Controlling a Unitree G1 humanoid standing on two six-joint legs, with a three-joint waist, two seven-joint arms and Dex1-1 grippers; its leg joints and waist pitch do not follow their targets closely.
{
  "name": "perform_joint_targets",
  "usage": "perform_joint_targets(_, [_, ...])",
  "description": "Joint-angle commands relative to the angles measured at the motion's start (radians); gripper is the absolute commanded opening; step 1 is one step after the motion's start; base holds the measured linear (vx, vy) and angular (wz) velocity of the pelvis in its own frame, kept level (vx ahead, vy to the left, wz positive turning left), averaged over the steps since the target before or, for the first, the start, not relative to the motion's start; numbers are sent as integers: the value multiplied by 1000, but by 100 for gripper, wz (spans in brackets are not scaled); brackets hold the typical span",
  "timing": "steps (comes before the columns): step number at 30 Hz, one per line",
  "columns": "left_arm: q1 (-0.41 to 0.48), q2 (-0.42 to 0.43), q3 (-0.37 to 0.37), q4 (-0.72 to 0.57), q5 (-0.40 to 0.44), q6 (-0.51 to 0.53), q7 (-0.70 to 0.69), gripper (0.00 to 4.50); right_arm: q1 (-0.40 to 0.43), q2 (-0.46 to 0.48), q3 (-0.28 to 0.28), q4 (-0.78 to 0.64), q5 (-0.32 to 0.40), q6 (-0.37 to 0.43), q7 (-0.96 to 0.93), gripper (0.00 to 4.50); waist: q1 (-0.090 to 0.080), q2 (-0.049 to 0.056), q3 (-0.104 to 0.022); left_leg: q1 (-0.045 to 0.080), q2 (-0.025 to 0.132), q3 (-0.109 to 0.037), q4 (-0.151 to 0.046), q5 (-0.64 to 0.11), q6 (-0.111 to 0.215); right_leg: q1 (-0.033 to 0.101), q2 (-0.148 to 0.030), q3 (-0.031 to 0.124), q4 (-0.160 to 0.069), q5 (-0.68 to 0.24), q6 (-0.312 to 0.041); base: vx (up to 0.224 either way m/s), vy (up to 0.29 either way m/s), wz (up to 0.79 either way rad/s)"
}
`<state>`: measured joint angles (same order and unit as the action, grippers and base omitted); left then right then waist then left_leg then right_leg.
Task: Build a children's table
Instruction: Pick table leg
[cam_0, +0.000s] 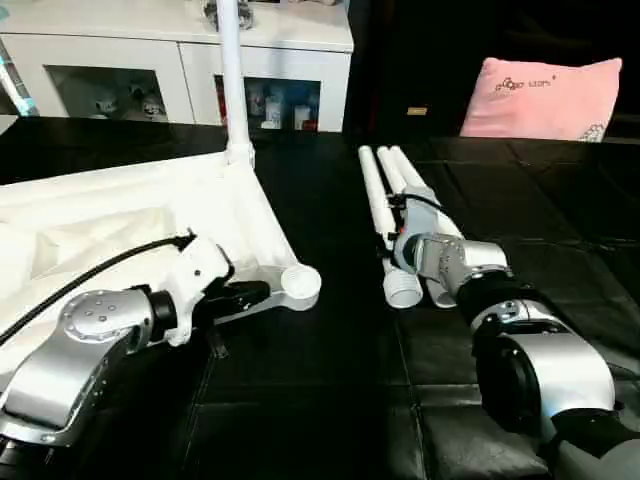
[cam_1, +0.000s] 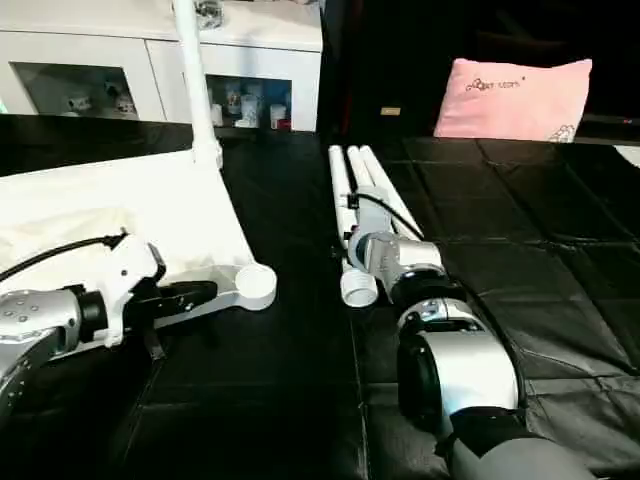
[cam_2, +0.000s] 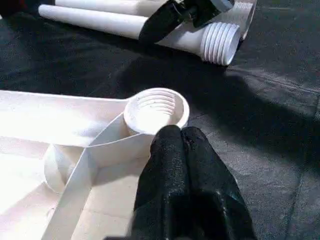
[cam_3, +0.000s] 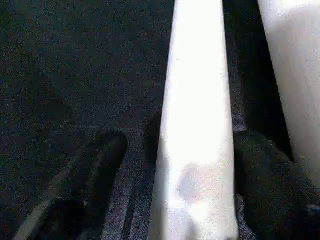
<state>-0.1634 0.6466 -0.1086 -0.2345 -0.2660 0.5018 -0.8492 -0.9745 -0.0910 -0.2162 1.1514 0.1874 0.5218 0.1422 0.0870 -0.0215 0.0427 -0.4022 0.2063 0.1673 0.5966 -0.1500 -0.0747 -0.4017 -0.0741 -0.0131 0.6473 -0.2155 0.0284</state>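
Looks like we're at the "grab the next leg" step. The tabletop (cam_0: 150, 215) is lying upside down on the black padded floor (cam_0: 330, 400), over on the robot's left, with one leg (cam_0: 231, 75) already standing upright in its far corner socket. The near corner socket (cam_2: 156, 110) is empty and you can see the threads inside it, so that's probably where the next one goes. The left tool (cam_2: 181, 150) has its two black fingers pressed together, and the tips are right against the outside of that socket, not gripping anything as far as I can tell, maybe just steadying the top. The three spare legs (cam_0: 392, 215) lie side by side on the floor to the right of the tabletop, well apart from it, threaded ends pointing back at the robot. The right tool (cam_3: 195, 150) is down over that bundle with its fingers spread either side of one leg (cam_3: 197, 100), not clamped on it yet. So my guess for the next move: close on that leg, lift it clear of the other two, swing it over and get the threaded end square over the open socket before twisting. Everything's glossy white plastic, legs are long tapered tubes, so a slippy grip seems likely.
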Motion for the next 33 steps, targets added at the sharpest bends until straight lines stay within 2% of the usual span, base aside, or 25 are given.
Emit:
perform_joint_targets(1, [-16, 1, -12, 8, 9, -2, -6, 0, 12, 2, -15, 38, 5, 30, -1, 323, -3, 28, -58, 38, 6, 4, -79, -361, -111, 18, -31, 16, -75, -146, -176, 0, 0, 0])
perform_joint_targets(3, [-18, 0, -14, 10, 10, -4, -5, 0, 10, 1, -24, 43, 12, 33, -2, 294, -3, 29, -58, 38, 6, 3, -80, -362, -112, 18, -31, 15, -75, -148, -175, 0, 0, 0])
perform_joint_targets(6, [-21, -1, -16, 12, 10, -4, -4, 0, 9, 1, -30, 45, 16, 35, -7, 286, -3, 29, -58, 38, 6, 3, -80, -365, -114, 18, -31, 15, -74, -144, -177, 0, 0, 0])
perform_joint_targets(8, [-24, -3, -17, 16, 11, -5, -4, 0, 9, 1, -35, 47, 25, 35, -11, 256, -3, 29, -58, 38, 6, 3, -80, -364, -113, 18, -31, 15, -75, -143, -178, 0, 0, 0])
perform_joint_targets(12, [-28, -4, -17, 20, 12, -8, -4, 0, 8, 1, -42, 49, 29, 30, -11, 224, -3, 30, -58, 38, 6, 3, -80, -367, -114, 17, -31, 15, -75, -148, -178, 0, 0, 0])
perform_joint_targets(13, [-31, -6, -16, 23, 10, -10, -4, 0, 10, 3, -51, 44, 33, 13, -13, 212, -3, 33, -58, 38, 6, 3, -80, -373, -115, 17, -32, 15, -76, -152, -177, 0, 0, 0])
perform_joint_targets(17, [-35, -9, -14, 28, 7, -11, -5, 0, 8, 4, -58, 35, 38, -4, -9, 188, -3, 32, -58, 38, 6, 3, -80, -374, -116, 17, -31, 15, -76, -153, -178, 0, 0, 0])
perform_joint_targets(18, [-37, -11, -11, 28, 4, -11, -5, 0, 7, 4, -59, 33, 39, -1, -9, 184, -3, 32, -58, 38, 6, 3, -80, -374, -116, 17, -32, 14, -76, -153, -178, 0, 0, 0])
perform_joint_targets(19, [-39, -14, -9, 31, 1, -12, -4, 0, 8, 3, -56, 27, 37, -8, -2, 184, -5, 37, -58, 38, 6, 2, -80, -378, -118, 17, -31, 14, -76, -152, -178, 0, 0, 0])
perform_joint_targets(25, [-52, -37, 11, 49, -16, -20, 7, 0, 17, -7, -76, -11, 58, -26, 12, 182, -5, 38, -59, 38, 5, 4, -78, -367, -116, 19, -30, 15, -75, -133, -185, 0, 0, 0])
perform_joint_targets(28, [-95, -93, 50, 75, -38, -29, 58, 0, 55, -4, -84, -111, 78, -146, 73, 182, -1, 37, -60, 38, 7, 7, -76, -349, -106, 22, -32, 16, -76, -103, -187, 0, 0, 0])
perform_joint_targets(30, [-145, -126, 66, 117, -11, -36, 129, 0, 94, 4, -64, -195, 76, -217, 125, 182, 2, 37, -61, 37, 6, 7, -76, -328, -97, 24, -30, 16, -76, -83, -186, 0, 0, 0])
perform_joint_targets(31, [-181, -153, 79, 150, 0, -39, 176, 0, 109, 10, -71, -239, 103, -185, 153, 182, 0, 34, -61, 33, 4, 6, -77, -306, -85, 32, -28, 15, -75, -67, -183, 0, 0, 0])
perform_joint_targets(32, [-229, -192, 97, 192, 4, -32, 233, 0, 130, 23, -97, -304, 157, -133, 195, 182, 1, 36, -62, 34, 4, 6, -74, -298, -82, 33, -28, 15, -73, -60, -184, 0, 0, 0])
perform_joint_targets(33, [-245, -205, 103, 205, 3, -27, 249, 0, 138, 28, -106, -329, 178, -118, 213, 182, 0, 34, -62, 32, 3, 6, -74, -280, -71, 37, -29, 16, -74, -49, -185, 0, 0, 0])
